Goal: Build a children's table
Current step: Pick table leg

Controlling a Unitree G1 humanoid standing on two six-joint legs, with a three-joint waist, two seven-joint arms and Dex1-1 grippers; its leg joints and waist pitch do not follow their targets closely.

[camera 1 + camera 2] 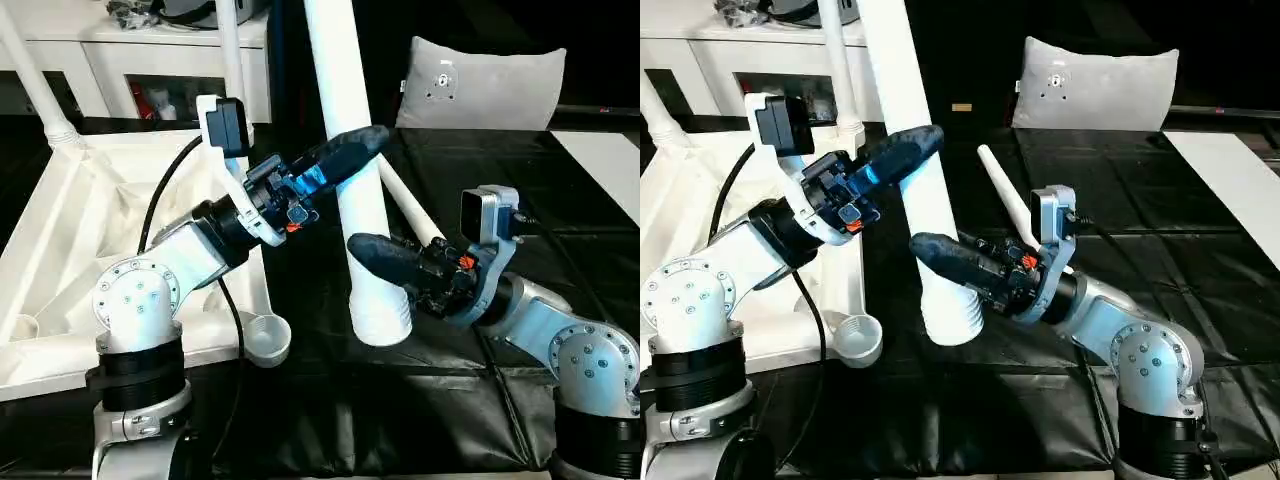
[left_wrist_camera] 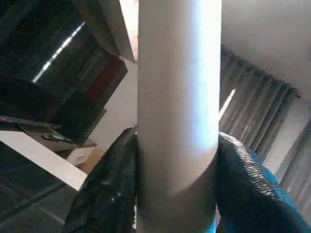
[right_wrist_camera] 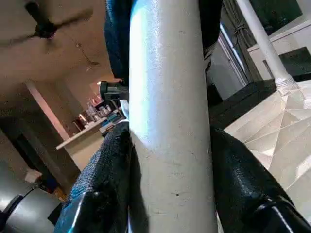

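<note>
We clamp the upright leg in both grippers, left gripper high, right gripper low, beside the tabletop; uneven grips could tilt it off the corner socket.

Even indoor light keeps both head views bright and sharp. The long tapered white tube leg clamped between the right gripper's black fingers carries a bluish glare stripe. In the left gripper's close view, that leg fills the centre, the background dim.
</note>
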